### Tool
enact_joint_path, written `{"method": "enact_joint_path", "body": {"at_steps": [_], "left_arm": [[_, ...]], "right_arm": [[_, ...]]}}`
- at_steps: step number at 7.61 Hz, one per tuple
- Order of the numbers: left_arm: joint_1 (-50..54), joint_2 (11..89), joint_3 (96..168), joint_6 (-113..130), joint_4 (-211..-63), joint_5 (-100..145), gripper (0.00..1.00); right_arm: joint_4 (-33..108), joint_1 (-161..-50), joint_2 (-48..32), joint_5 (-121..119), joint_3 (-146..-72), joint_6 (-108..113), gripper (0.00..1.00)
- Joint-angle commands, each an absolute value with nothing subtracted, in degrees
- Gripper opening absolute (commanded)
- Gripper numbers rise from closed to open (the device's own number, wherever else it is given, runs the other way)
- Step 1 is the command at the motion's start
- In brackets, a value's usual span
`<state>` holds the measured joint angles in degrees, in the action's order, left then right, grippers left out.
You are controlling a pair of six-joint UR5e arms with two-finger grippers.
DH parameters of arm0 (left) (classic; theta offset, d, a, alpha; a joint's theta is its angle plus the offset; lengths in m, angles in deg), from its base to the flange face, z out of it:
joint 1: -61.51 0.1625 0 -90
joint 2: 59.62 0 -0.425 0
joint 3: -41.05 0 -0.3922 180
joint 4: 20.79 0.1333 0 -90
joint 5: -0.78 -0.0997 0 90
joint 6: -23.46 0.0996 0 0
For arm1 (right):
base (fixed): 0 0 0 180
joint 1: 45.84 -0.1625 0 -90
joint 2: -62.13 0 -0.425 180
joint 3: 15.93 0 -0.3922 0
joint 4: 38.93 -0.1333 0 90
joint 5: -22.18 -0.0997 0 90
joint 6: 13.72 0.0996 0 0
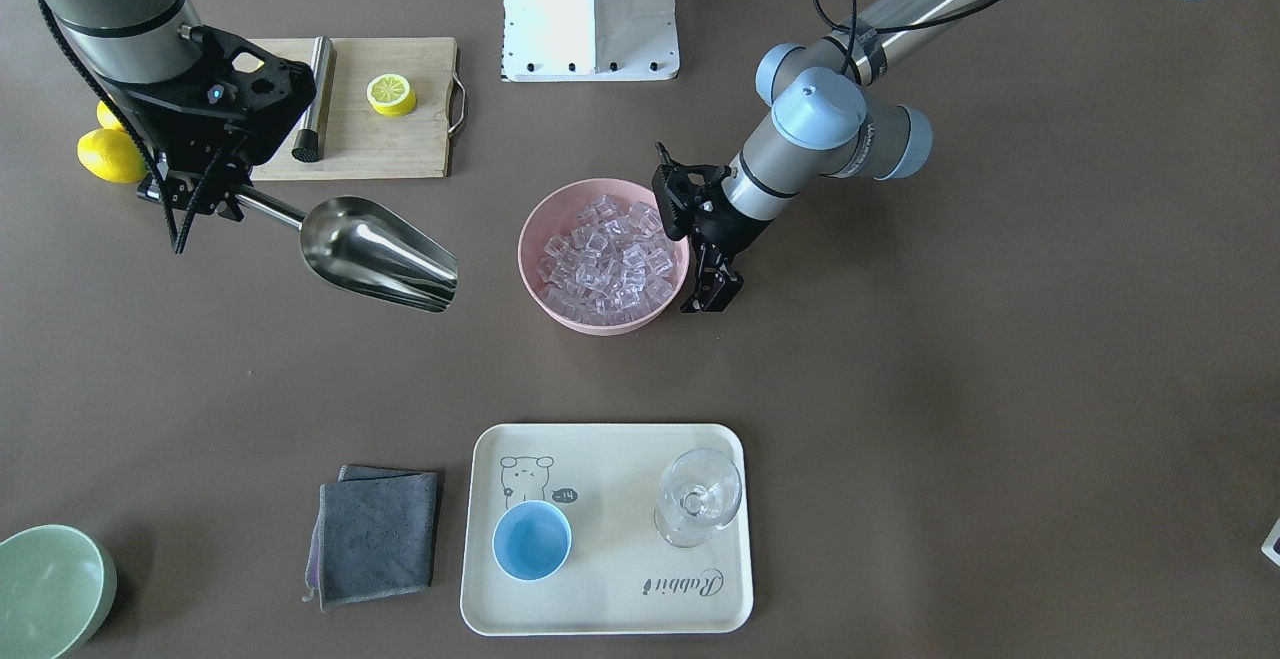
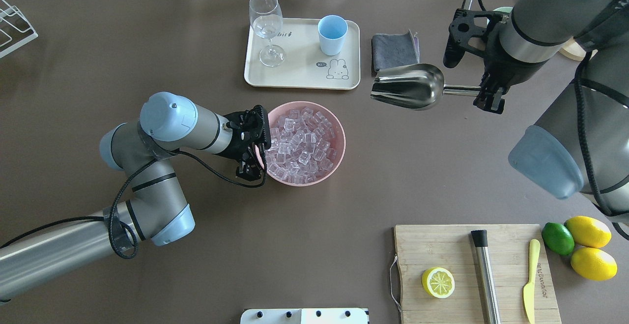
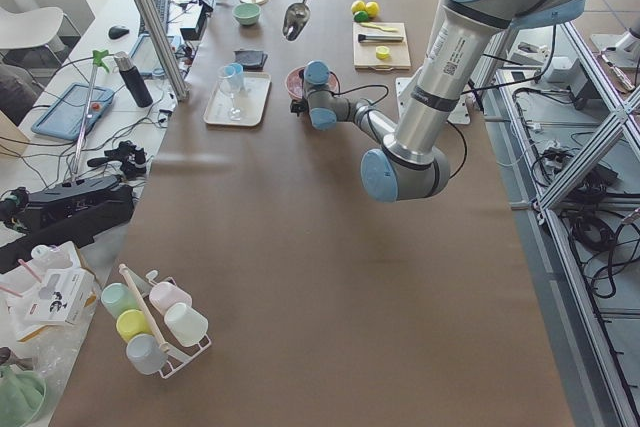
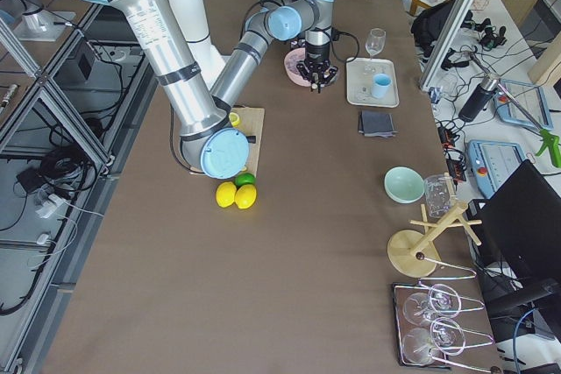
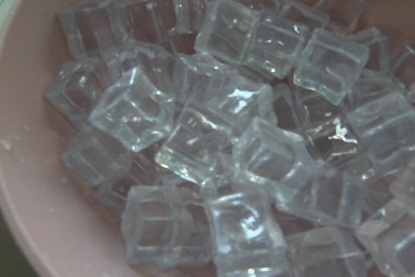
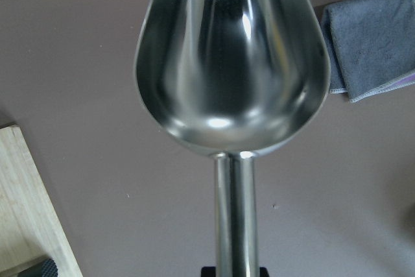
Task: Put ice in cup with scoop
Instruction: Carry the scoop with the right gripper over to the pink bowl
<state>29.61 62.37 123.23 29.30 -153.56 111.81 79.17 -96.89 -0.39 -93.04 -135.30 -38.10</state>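
The main danger is spilling. The ice (image 1: 605,259) is heaped in the pink bowl (image 1: 530,239), and the cubes look smooth and wet, so a steep or fast push of the scoop (image 1: 375,254) can send some over the rim. The same push can slide or tip the bowl if the left gripper (image 2: 253,154) does not hold it firmly. It sits at the rim on the robot's left side and is open, not closed on the rim.

The second danger is at the pouring. The cup (image 1: 531,539) is small and the mouth of the scoop is wide, so I think cubes can miss it and fall on the tray (image 1: 620,619). The glass (image 1: 697,497) stands on the same tray, near the cup, and a careless swing can knock it. Also, the handle is round and shiny, so a loaded scoop may turn in the grip.

The right gripper (image 1: 215,204) is clamped on the handle and holds the scoop in the air, empty, with its mouth toward the bowl. The scoop is on the robot's right of the bowl, apart from it. The cup is beyond the bowl, on the far side from the robot.
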Motion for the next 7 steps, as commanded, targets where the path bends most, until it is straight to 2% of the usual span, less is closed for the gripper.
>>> {"method": "enact_joint_path", "body": {"at_steps": [1, 4, 5, 7], "left_arm": [[29.61, 62.19, 123.23, 29.35, -153.59, 111.87, 0.99], [29.52, 62.10, 123.32, 29.44, -153.59, 111.87, 0.99], [29.52, 62.10, 123.32, 29.44, -153.59, 111.87, 0.99], [29.52, 62.10, 123.32, 29.44, -153.68, 111.87, 0.99]], "right_arm": [[84.55, -94.10, 4.45, -91.99, -134.68, -39.30, 0.00], [98.40, -87.61, 13.06, -84.98, -134.23, -39.39, 0.00], [99.75, -85.16, 13.52, -81.57, -133.97, -39.39, 0.00], [105.62, -82.41, 18.85, -77.84, -130.73, -39.39, 0.00]]}}
